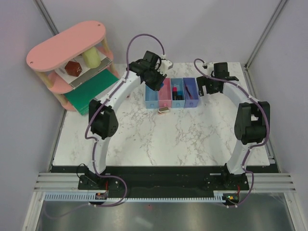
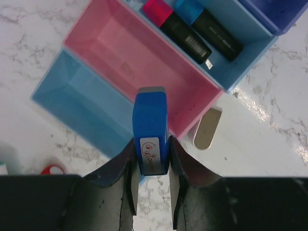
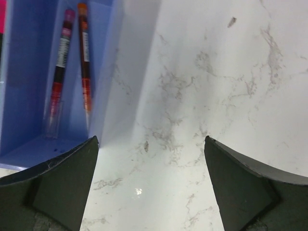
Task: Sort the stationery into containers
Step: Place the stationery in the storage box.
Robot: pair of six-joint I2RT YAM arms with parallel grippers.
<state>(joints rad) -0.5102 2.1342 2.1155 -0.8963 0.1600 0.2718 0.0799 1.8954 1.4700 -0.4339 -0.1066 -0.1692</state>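
Left gripper [image 2: 151, 149]: dark, matte fingers closed tight on the lower end of the blue block [image 2: 150, 122], a smooth glossy slab with rounded corners, a grey top edge and a white rectangular label. The block stands upright in the claw, and in the wrist view it overlaps the near wall of the pink bin [image 2: 110, 43] where that bin joins the end light-blue bin [image 2: 77, 101]

Both bins: thin-walled rectangular plastic, nothing inside

Second light-blue bin [image 2: 255, 29]: holds a black marker with pink-red cap [image 2: 175, 26] and a black marker with blue cap [image 2: 209, 26], side by side

Violet-blue bin [image 3: 24, 72]: holds a thin pen with dark-red tip [image 3: 60, 62] and a thin pen with orange tip [image 3: 85, 57], both slender and part translucent

Beige-grey block [image 2: 207, 129]: rounded, metallic sheen, lying on the table just beside the pink bin's corner

Right gripper [image 3: 150, 142]: jaws spread wide, nothing between them, over the veined white marble table [image 3: 216, 96] beside the violet-blue bin
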